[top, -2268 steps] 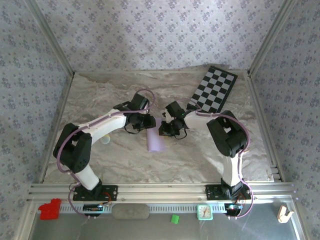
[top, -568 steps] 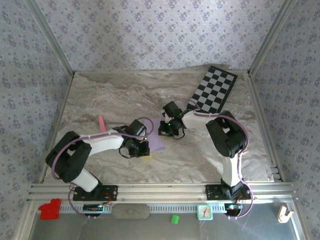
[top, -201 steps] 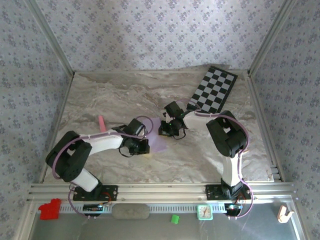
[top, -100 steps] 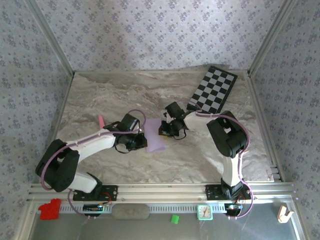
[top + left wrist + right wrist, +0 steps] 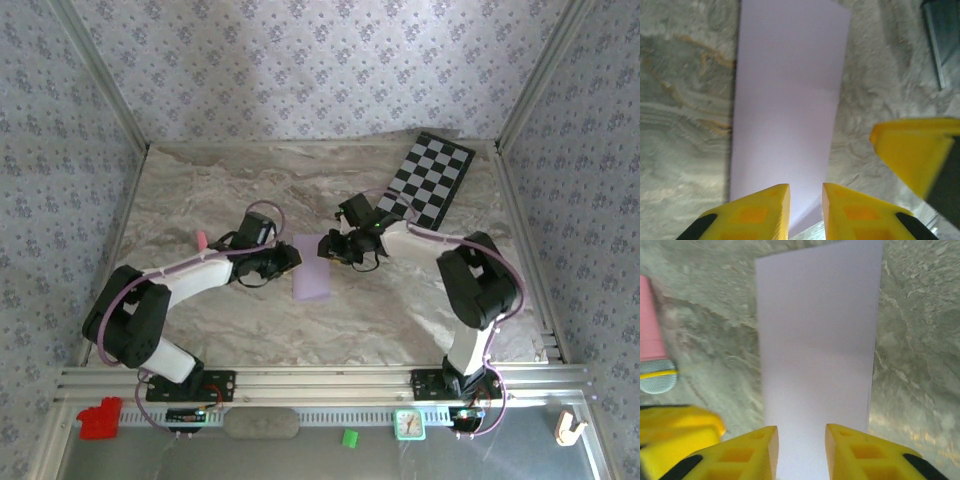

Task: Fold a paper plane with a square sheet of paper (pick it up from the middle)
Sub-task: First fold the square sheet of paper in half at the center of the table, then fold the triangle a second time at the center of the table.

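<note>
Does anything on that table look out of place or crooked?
The chequered board lies askew at the far right corner, and a small pink item lies stray on the left. The lilac paper lies flat and uncrumpled.

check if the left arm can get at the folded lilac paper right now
Probably yes. The left end effector sits at the near edge of the paper, jaws slightly apart, with nothing lying in between. The right end effector is at the opposite edge, leaving this side free.

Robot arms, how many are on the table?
2. The left arm reaches in from the near left, the right arm from the near right, both ending at the folded lilac paper in the middle. None seem hidden.
</note>
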